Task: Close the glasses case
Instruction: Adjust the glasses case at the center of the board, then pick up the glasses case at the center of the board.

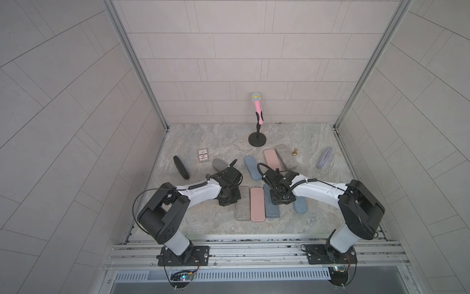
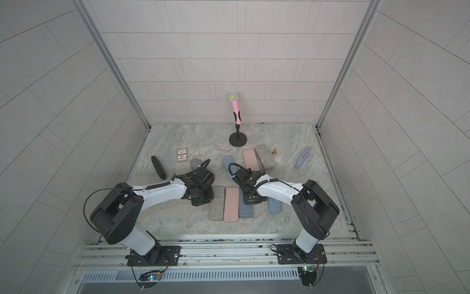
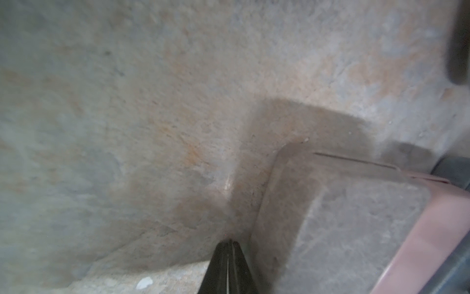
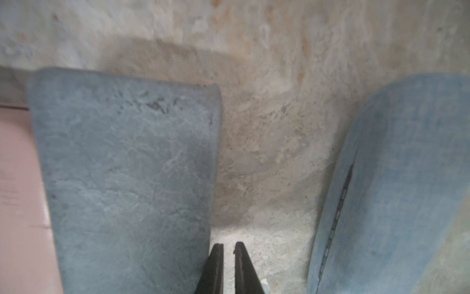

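Note:
Three rectangular glasses cases lie side by side near the front in both top views: grey (image 1: 242,203), pink (image 1: 257,204) and blue-grey (image 1: 271,203). All three lids lie flat, and I cannot tell that any case stands open. My left gripper (image 3: 230,241) is shut, with its tips low over the table just beside the grey case (image 3: 356,216). My right gripper (image 4: 229,245) is shut to a narrow slit with nothing in it. It hangs over bare table between the blue-grey case (image 4: 127,165) and a blue oval zip case (image 4: 407,178). In the top views the wrists hide both grippers' fingers.
More cases are scattered around: black oval (image 1: 181,167), grey oval (image 1: 220,164), blue oval (image 1: 253,168), pink (image 1: 272,159) and grey (image 1: 286,156) at the back, lilac (image 1: 324,157) far right. A pink microphone on a stand (image 1: 257,138), a card box (image 1: 203,155) and a small brass piece (image 1: 295,152) stand behind.

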Controlling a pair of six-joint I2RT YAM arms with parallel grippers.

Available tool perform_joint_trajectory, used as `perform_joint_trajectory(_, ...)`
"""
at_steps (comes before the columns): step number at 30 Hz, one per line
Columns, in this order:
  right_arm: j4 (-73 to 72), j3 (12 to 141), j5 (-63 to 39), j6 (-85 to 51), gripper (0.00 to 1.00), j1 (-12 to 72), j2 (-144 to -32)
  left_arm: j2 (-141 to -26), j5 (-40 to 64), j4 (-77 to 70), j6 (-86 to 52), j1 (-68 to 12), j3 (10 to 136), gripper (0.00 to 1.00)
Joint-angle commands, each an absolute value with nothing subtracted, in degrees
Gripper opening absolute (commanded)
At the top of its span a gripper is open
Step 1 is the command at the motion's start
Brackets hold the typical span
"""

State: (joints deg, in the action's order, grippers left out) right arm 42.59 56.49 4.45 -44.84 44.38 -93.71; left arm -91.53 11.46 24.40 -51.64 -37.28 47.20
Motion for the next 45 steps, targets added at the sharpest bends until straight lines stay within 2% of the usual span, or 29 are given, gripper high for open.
perform_joint_trajectory(1,41.8,55.4,1.8,-49.3,0.14,48.5,-92.4,-92.5,12.6,23.7,-51.4,-38.0,47.5,0.1)
perform_joint_trajectory(5,43.6,55.0,5.7,-50.3,0.18,48.8,-91.1,-91.9,12.6,23.7,-51.3,-38.0,47.0,0.1)
perform_joint_trajectory(10,47.5,57.3,10.6,-49.4,0.29,47.6,-90.2,-90.4,12.2,24.1,-51.6,-38.0,46.2,0.1)
perform_joint_trajectory(14,48.7,58.6,11.9,-47.9,0.45,44.5,-88.6,-88.5,11.1,25.1,-51.9,-38.0,45.7,0.1)
perform_joint_trajectory(18,49.0,62.6,12.7,-43.4,0.68,40.4,-88.0,-86.1,9.0,28.0,-51.4,-37.9,46.8,0.1)
perform_joint_trajectory(22,50.3,69.1,14.2,-38.0,0.77,35.2,-90.2,-84.4,6.4,31.5,-49.9,-37.5,49.2,0.11)
perform_joint_trajectory(30,49.9,84.4,6.2,-26.2,0.86,24.0,-103.7,-83.4,6.1,32.9,-48.2,-35.9,50.3,0.11)
perform_joint_trajectory(35,50.1,92.6,-2.3,-20.8,0.88,23.6,-112.0,-83.2,7.4,31.8,-47.5,-34.2,48.7,0.11)
perform_joint_trajectory(39,51.1,96.9,-2.7,-20.3,0.93,23.6,-116.8,-82.1,8.1,31.5,-46.9,-32.5,47.5,0.12)
perform_joint_trajectory(45,53.6,101.9,-1.9,-20.6,0.94,23.5,-123.0,-80.8,8.6,32.1,-46.1,-30.8,46.7,0.12)
